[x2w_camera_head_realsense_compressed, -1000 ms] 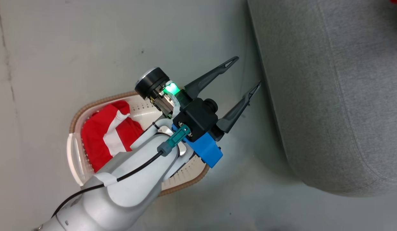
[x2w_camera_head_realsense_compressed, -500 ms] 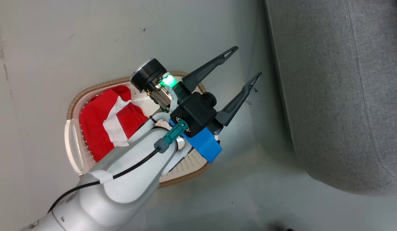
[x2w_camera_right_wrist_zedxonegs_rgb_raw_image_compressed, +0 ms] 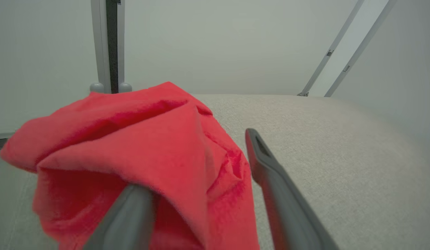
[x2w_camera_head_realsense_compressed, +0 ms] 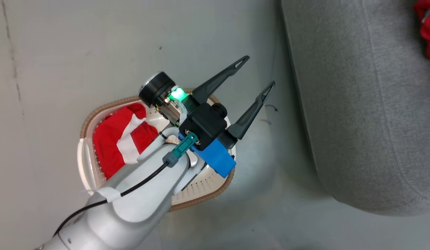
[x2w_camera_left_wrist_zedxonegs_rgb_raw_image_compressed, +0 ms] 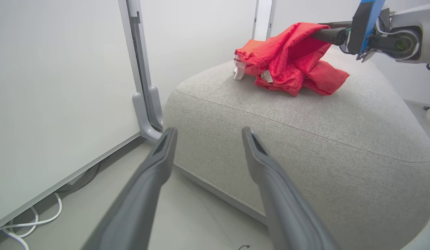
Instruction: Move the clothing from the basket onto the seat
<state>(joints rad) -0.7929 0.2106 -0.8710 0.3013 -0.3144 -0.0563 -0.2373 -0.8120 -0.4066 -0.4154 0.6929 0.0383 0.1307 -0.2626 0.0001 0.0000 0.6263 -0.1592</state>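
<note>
We see the left pincer (x2w_camera_head_realsense_compressed: pixel 259 71) open, its two fingers spread and holding nothing. It hangs above the right-hand rim of the basket (x2w_camera_head_realsense_compressed: pixel 107 107), with the fingers pointing out over the floor (x2w_camera_head_realsense_compressed: pixel 79 52) toward the side edge of the seat (x2w_camera_head_realsense_compressed: pixel 357 104). The pale left forearm crosses the middle of the basket.

The striped garment (x2w_camera_head_realsense_compressed: pixel 121 142) lies in the left half of the basket, bunched against the wall. The perforated bottom on the right of it is bare.

A strip of bare floor separates the basket's rim from the seat's edge; the two do not touch. The seat's near corner is rounded.

The plain red garment (x2w_camera_left_wrist_zedxonegs_rgb_raw_image_compressed: pixel 288 59) lies on the seat top, toward its far side. Wide bare upholstery extends from it to the front edge.

The right pincer (x2w_camera_right_wrist_zedxonegs_rgb_raw_image_compressed: pixel 213 133) is open above the seat. We see a fold of the plain red garment draped over one finger, while the other finger stands clear beside the fabric.

In the left wrist view, a partition panel (x2w_camera_left_wrist_zedxonegs_rgb_raw_image_compressed: pixel 62 86) stands left of the seat. Its post foot (x2w_camera_left_wrist_zedxonegs_rgb_raw_image_compressed: pixel 145 114) sits just beside the seat's side, leaving a narrow gap. A white cable (x2w_camera_left_wrist_zedxonegs_rgb_raw_image_compressed: pixel 27 222) lies on the floor under the panel's lower edge.
</note>
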